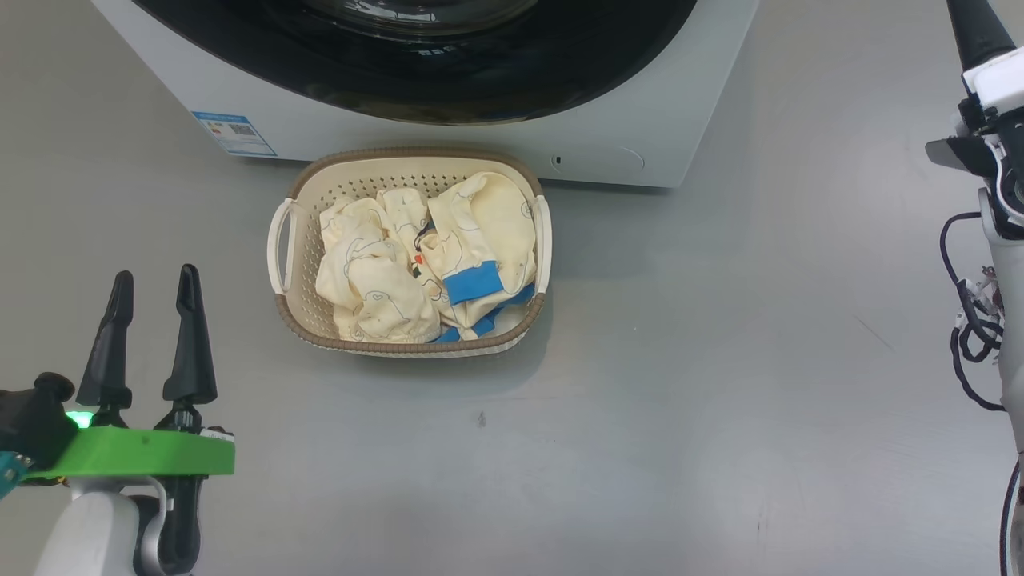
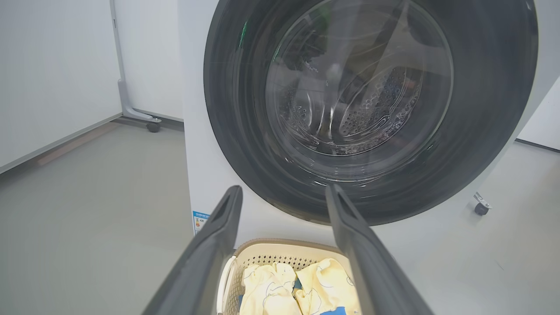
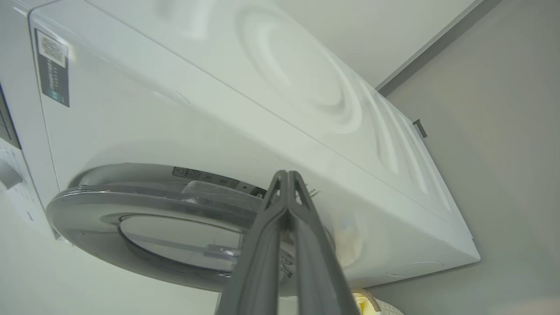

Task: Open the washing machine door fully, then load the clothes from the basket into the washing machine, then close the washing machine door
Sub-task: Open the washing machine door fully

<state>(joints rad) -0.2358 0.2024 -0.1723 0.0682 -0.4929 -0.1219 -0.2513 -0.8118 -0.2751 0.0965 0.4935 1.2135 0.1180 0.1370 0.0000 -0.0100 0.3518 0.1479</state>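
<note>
Door (image 2: 372, 109) of washing machine (image 1: 448, 144) shut or barely ajar; cannot tell which. Right gripper (image 3: 286, 175) pressed together, tips at door rim. Left gripper (image 1: 156, 272) spread, empty. Clothes (image 1: 424, 256) in basket (image 1: 408, 154) just before machine. Best: hook rim, pull along hinge arc.

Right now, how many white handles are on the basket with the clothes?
2. One white handle sits on the left side of the cream perforated plastic basket with the brown rim, the other white handle on its right side. Neither is hidden.
</note>
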